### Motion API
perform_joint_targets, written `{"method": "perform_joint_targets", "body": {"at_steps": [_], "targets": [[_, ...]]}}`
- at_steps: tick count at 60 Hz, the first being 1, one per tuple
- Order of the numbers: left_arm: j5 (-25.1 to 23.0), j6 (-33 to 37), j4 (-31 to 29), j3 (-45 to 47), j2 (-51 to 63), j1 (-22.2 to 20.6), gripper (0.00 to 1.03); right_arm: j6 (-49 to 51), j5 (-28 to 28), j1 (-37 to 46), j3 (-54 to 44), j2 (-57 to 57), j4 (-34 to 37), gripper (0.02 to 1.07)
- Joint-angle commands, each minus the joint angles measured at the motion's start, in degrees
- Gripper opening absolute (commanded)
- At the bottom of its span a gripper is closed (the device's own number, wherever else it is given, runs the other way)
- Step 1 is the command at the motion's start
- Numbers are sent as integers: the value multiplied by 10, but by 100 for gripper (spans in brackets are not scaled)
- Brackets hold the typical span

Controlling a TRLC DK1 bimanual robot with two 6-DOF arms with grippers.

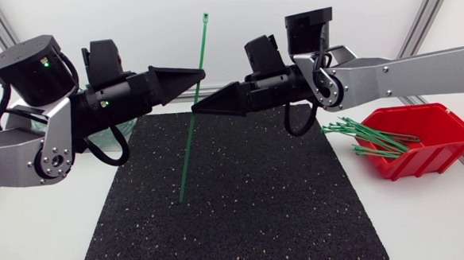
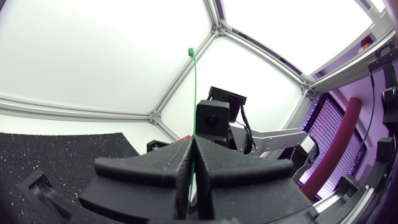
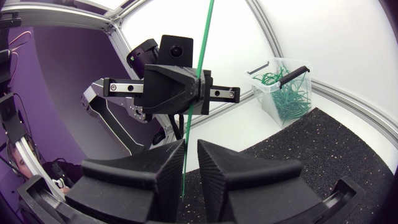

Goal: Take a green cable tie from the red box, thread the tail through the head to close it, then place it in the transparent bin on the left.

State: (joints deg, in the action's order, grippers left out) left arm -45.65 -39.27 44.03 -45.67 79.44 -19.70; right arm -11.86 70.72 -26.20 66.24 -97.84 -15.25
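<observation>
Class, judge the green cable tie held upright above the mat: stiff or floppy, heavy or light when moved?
Probably springy rather than floppy: the green cable tie stands almost straight above and below the left gripper, barely bowed. Likely very light: one pinch at the jaws' tips holds it upright. Its long free tail may sway when pushed.

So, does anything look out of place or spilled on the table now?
Only this: the green cable ties in the red box stick out over its rim toward the mat. Nothing seems spilled or damaged.
</observation>
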Motion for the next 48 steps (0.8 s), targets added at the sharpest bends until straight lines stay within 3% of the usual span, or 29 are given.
{"method": "perform_joint_targets", "body": {"at_steps": [1, 19, 30, 34, 41, 48], "targets": [[3, -16, 13, 13, 3, -3, 4, -12, 6, -6, -15, 13, -7, 14], [4, -14, 13, 8, 13, -7, 4, -12, 22, -11, -13, 12, -7, 8], [3, -13, 12, 5, 7, -2, 17, -11, 21, -8, -10, 9, 0, 8], [-2, -15, 9, 5, 5, 8, 26, -10, 21, -7, -8, 8, 3, 8], [-30, -18, 0, -2, 5, 33, 47, 23, 21, -2, 1, 6, 46, 8], [-72, -15, -8, -9, 3, 52, 51, 100, 19, 4, 25, 4, 141, 8]]}}
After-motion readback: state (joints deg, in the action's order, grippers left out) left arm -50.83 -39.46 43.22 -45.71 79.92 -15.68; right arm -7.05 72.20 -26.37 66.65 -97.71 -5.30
